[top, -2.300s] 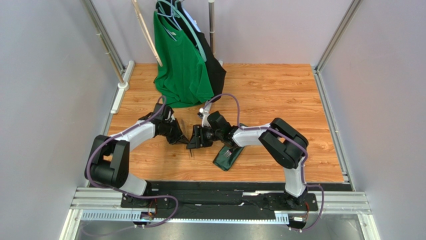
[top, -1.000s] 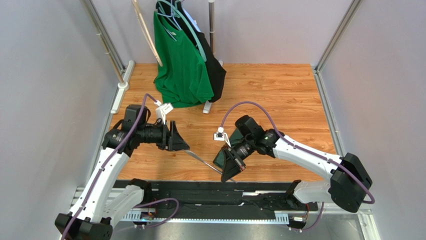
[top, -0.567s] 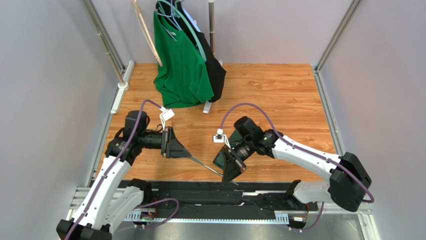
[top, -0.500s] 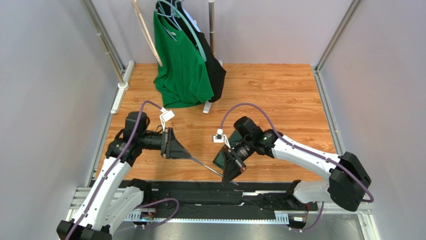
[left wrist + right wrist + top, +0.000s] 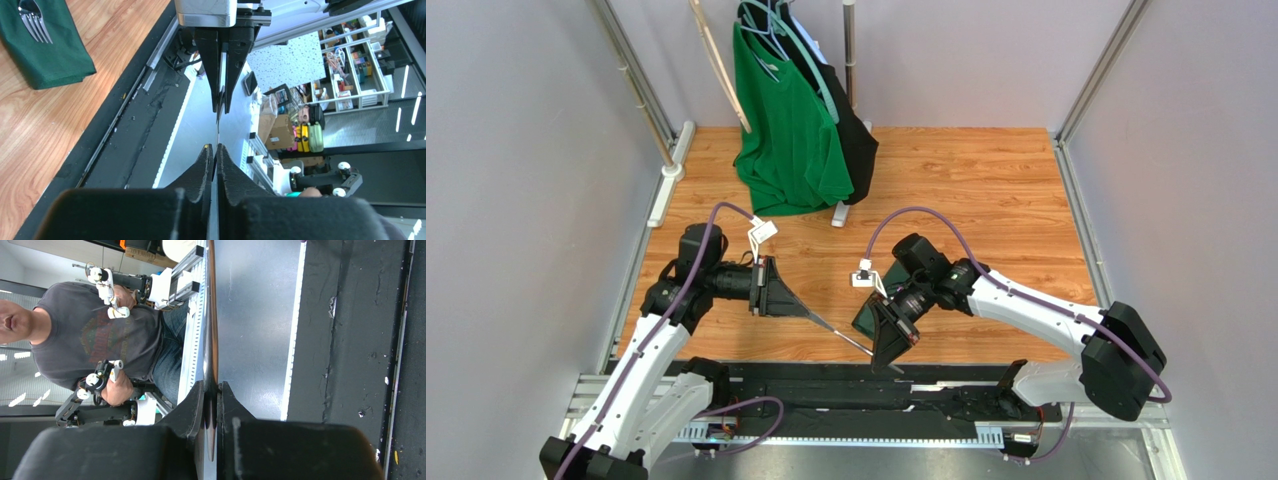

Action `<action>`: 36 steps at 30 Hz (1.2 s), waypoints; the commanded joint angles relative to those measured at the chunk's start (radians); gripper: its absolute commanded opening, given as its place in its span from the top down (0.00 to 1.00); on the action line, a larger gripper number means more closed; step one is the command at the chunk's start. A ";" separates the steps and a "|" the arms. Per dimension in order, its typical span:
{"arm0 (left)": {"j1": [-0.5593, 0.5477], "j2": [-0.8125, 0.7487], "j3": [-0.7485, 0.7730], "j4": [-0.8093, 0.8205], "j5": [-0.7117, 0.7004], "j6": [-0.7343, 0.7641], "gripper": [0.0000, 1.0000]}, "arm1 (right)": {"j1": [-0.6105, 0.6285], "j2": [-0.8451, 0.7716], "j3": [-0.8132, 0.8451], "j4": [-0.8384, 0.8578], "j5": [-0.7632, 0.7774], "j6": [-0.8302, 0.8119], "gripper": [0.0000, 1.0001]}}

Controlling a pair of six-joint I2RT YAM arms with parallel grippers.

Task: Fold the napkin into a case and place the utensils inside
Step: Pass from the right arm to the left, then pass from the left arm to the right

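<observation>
- Nearest us, a black base strip (image 5: 826, 385) runs along the front edge of the wood counter (image 5: 986, 190).
- The right tool (image 5: 891, 358) hangs over that edge, pressed together on one end of a slim silver utensil (image 5: 846, 335).
- The left tool (image 5: 812, 314) faces it from the left, its tips pinching the utensil's other end.
- So the utensil spans between both tools, clear of the counter, and shows edge-on in both wrist views.
- Just behind the right tool, the dark green napkin (image 5: 50, 55) lies flat on the wood, folded into a narrow case. In the top view that tool mostly hides it.
- Fork (image 5: 35, 22) tines show on the cloth. We cannot tell whether the handle is tucked in.
- At the far end, a bright green T-shirt (image 5: 791, 130) and a black garment (image 5: 858, 150) hang on a rack (image 5: 849, 60).
</observation>
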 commanded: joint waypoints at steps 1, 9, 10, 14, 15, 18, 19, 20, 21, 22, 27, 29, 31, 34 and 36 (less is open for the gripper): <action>-0.011 0.020 0.017 0.032 -0.001 -0.009 1.00 | -0.002 0.006 0.034 -0.006 0.028 0.007 0.86; -0.007 -0.131 -0.141 0.273 -0.380 -0.363 1.00 | -0.208 -0.160 -0.033 0.110 0.726 0.342 0.37; -0.008 -0.143 -0.146 0.283 -0.410 -0.377 1.00 | -0.210 -0.175 -0.009 0.071 0.822 0.357 0.33; -0.013 -0.313 -0.190 0.329 -0.640 -0.466 1.00 | -0.214 -0.227 -0.016 0.040 1.095 0.652 0.29; -0.013 -0.333 -0.199 0.335 -0.668 -0.467 1.00 | -0.210 -0.244 -0.021 0.031 1.133 0.711 0.29; -0.020 -0.298 -0.178 0.336 -0.729 -0.406 1.00 | -0.155 -0.275 -0.048 0.075 1.245 0.954 0.31; -0.020 -0.284 -0.181 0.344 -0.745 -0.403 1.00 | -0.127 -0.277 -0.051 0.103 1.269 0.999 0.32; -0.020 -0.281 -0.198 0.364 -0.759 -0.405 1.00 | -0.093 -0.275 -0.048 0.141 1.339 1.035 0.31; -0.020 -0.281 -0.208 0.417 -0.762 -0.414 1.00 | -0.025 -0.268 -0.041 0.202 1.380 1.105 0.30; -0.020 -0.281 -0.215 0.429 -0.769 -0.420 1.00 | 0.003 -0.239 -0.029 0.213 1.420 1.141 0.30; -0.022 -0.289 -0.227 0.441 -0.809 -0.418 1.00 | 0.131 -0.085 0.154 0.136 1.604 1.279 0.32; -0.025 -0.289 -0.230 0.459 -0.814 -0.421 1.00 | 0.152 -0.015 0.192 0.123 1.630 1.334 0.34; -0.027 -0.292 -0.244 0.498 -0.803 -0.447 1.00 | 0.165 0.021 0.211 0.152 1.648 1.400 0.36; -0.033 -0.296 -0.271 0.534 -0.796 -0.484 1.00 | 0.166 0.070 0.229 0.218 1.658 1.408 0.37; -0.036 -0.296 -0.303 0.585 -0.780 -0.506 1.00 | 0.166 0.113 0.263 0.177 1.664 1.415 0.42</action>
